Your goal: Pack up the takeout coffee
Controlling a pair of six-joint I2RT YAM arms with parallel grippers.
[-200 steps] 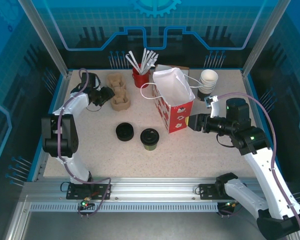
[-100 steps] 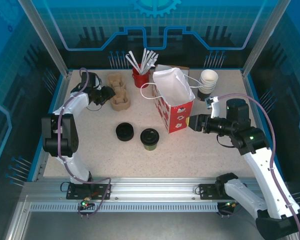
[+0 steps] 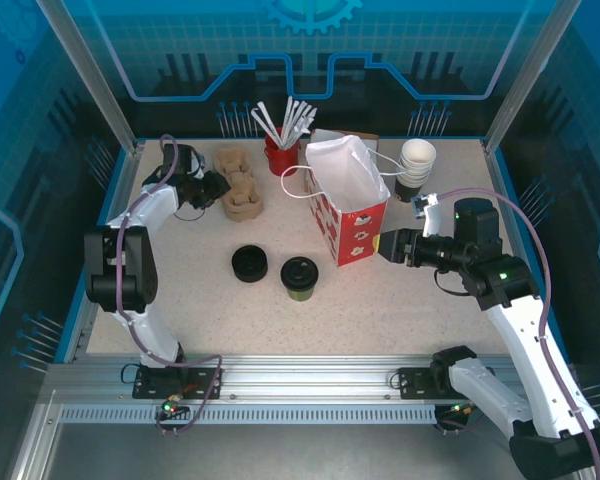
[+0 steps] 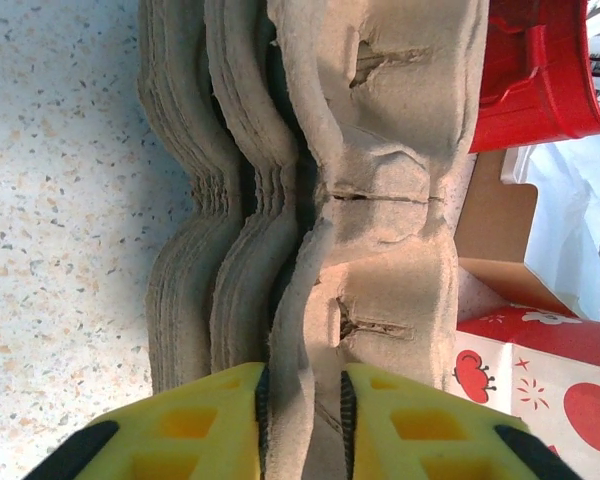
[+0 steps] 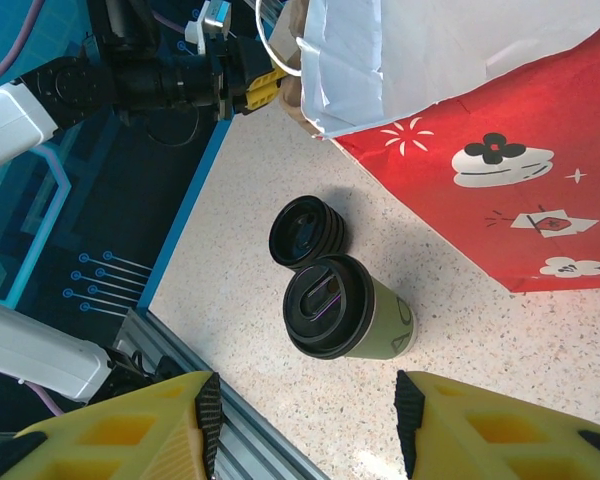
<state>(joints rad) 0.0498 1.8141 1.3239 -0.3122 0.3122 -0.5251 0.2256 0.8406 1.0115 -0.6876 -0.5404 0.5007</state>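
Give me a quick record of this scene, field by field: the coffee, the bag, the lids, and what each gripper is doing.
takeout coffee: upright on the table, black lid on, outside the bag
paper bag: red and white, standing open, just right of the coffee and farther back
loose lids: black stack just left of the coffee
left gripper: closing on the wall of a pulp cup carrier in a stack
right gripper: open, empty, facing the coffee
task status: coffee not yet packed
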